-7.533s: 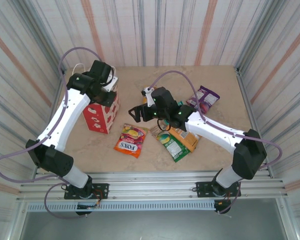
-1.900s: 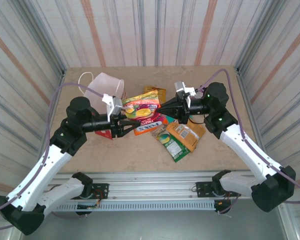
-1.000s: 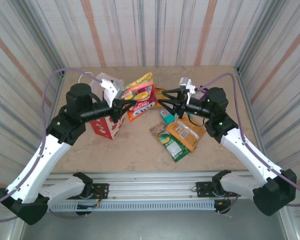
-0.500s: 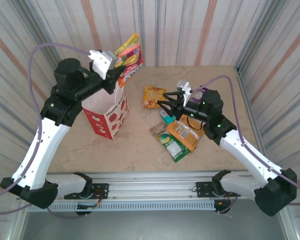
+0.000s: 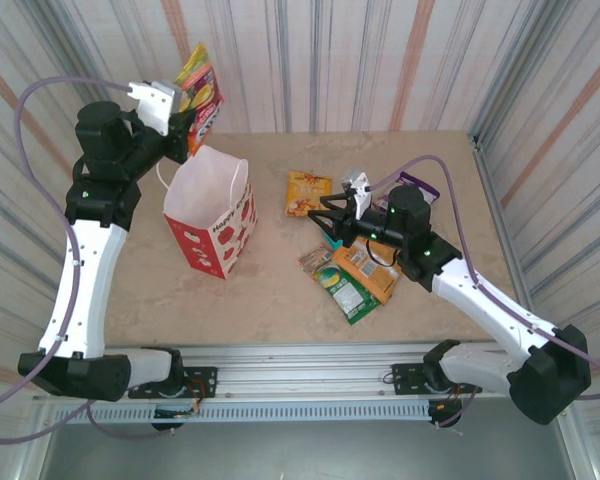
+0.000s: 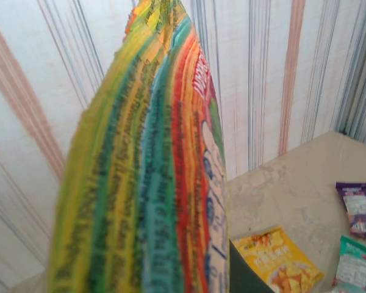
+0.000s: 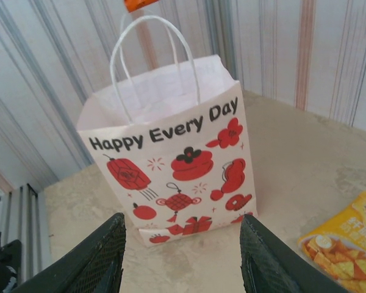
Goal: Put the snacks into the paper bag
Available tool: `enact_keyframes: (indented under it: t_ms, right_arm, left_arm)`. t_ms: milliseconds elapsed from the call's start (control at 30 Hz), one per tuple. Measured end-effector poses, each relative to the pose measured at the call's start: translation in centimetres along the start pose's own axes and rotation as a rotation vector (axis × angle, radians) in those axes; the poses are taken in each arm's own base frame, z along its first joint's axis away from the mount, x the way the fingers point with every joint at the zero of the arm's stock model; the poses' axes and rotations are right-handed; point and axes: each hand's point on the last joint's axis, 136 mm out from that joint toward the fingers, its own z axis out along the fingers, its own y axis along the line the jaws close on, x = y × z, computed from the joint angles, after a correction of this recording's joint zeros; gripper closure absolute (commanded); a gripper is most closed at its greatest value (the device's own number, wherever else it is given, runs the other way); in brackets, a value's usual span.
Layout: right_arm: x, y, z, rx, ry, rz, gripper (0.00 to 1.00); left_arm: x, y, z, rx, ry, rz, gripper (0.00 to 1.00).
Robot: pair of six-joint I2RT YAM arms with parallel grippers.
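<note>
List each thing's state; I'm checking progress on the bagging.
paper bag: upright, mouth open.
FOX'S packet: held aloft, not yet bagged.
left gripper: shut on FOX'S packet.
right gripper: open, empty.
yellow packet: flat on table.
green packet: flat on table.
orange packet: flat on table.

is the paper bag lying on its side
No, the paper bag stands upright on its base, mouth open toward the top.

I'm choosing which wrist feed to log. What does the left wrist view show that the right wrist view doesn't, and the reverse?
Left wrist, not right: the red-yellow packet up close, the purple packet and the teal packet. Right wrist, not left: the paper bag, upright and open, and the right gripper with jaws apart. Both: the orange-yellow packet lying on the table, and the striped wall.
</note>
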Motion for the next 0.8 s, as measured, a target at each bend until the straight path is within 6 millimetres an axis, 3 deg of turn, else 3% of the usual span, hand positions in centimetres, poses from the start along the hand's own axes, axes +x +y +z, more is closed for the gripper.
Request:
enact_keyframes:
  t_ms: [267,433,500,633,700,800]
  right_arm:
    - [1.8,-0.2,1.1,0.000,0.050,0.021,0.48]
    - [2.1,0.0,1.4,0.006,0.058,0.028,0.48]
    - [2.3,-0.1,1.5,0.010,0.062,0.035,0.48]
    - [2.7,-0.4,1.5,0.025,0.071,0.057,0.47]
    - [2.7,-0.6,1.5,0.036,0.072,0.063,0.46]
    - [3.0,-1.0,1.5,0.058,0.079,0.092,0.44]
  left_arm:
    - [8.3,-2.7,-0.9,0.084,0.204,-0.077,1.00]
    - [11.0,-3.5,-1.5,0.099,0.269,-0.101,0.95]
    - [11.4,-3.6,-1.5,0.100,0.282,-0.103,0.88]
    - [11.5,-3.5,-1.5,0.095,0.285,-0.099,0.52]
    - [11.2,-3.4,-1.5,0.092,0.284,-0.096,0.45]
    - [9.9,-3.0,-1.5,0.083,0.269,-0.088,0.42]
